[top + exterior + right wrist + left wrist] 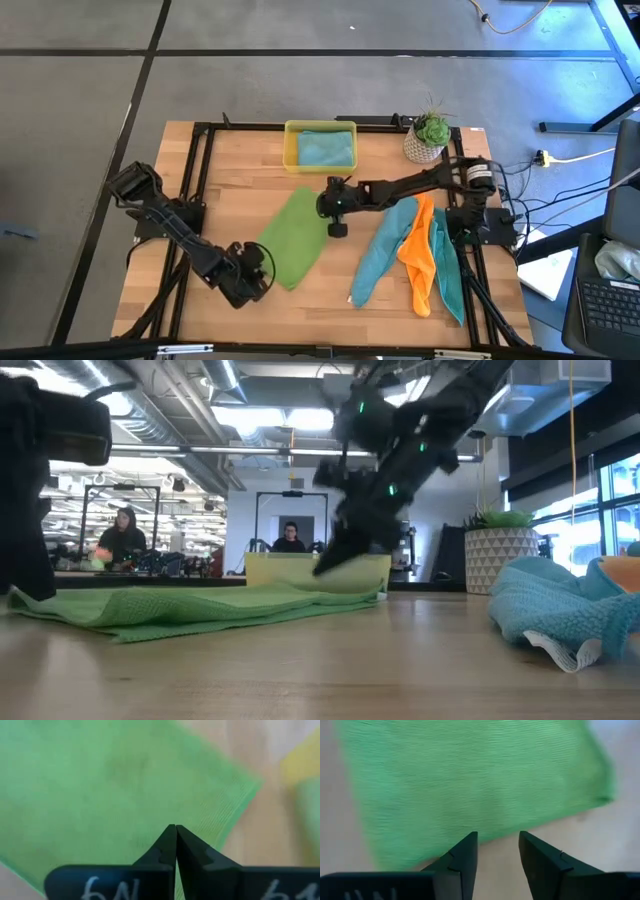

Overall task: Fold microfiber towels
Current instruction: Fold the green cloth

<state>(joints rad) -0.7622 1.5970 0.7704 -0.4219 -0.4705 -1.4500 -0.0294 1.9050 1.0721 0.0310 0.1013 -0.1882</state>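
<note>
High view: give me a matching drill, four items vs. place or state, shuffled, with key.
1. green towel
2. yellow tray
3. left gripper
4. right gripper

A. shut, over the green towel
B. holds a blue towel, far edge of the table
C. open, at the green towel's near edge
D. spread flat, mid-table

Pairs: 1-D, 2-B, 3-C, 4-A

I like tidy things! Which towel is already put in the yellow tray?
The light blue towel inside the yellow tray. The others lie on the table: green spread flat, two blue and orange bunched.
</note>
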